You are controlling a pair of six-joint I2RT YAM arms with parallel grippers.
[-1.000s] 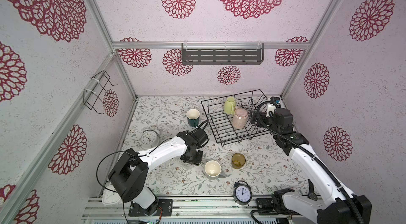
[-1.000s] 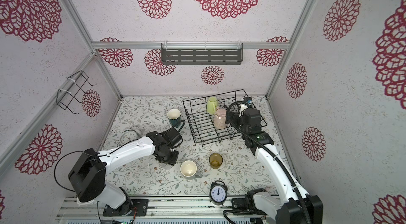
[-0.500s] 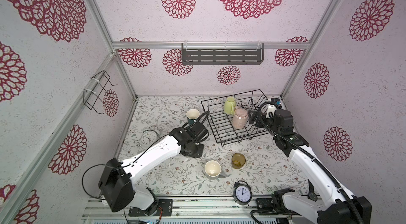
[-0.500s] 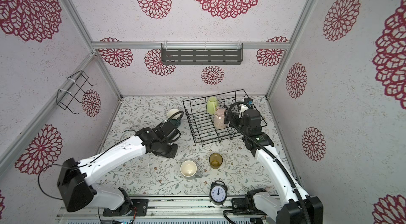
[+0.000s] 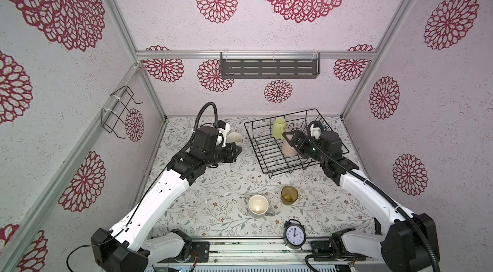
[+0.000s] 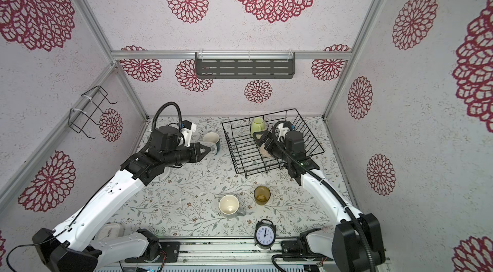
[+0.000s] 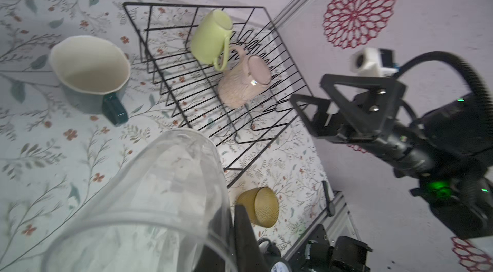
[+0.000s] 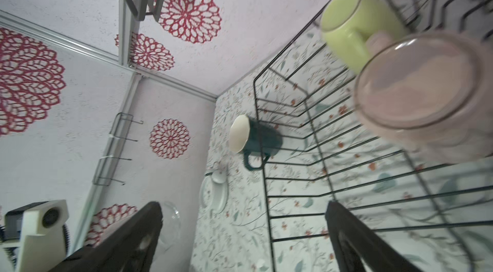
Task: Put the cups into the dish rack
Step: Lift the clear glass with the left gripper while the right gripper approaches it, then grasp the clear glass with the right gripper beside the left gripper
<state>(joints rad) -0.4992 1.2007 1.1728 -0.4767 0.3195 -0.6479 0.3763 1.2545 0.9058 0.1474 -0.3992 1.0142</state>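
Left wrist view: left pincer [image 7: 229,221] clamps the small clear glass [image 7: 160,177].

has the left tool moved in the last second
Yes. The left tool, holding the glass, has moved away from the grey mug toward the back wall, now beside the teal mug.

Black alarm clock [image 5: 294,233] stands at front edge; grey shelf [image 5: 269,68] on back wall.

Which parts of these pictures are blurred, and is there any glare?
Left wrist view: the clear glass, very near, is blurred; a small glint sits on the pink mug. Right wrist view: that mug and the yellow-green mug are soft. Both top views: sharp.
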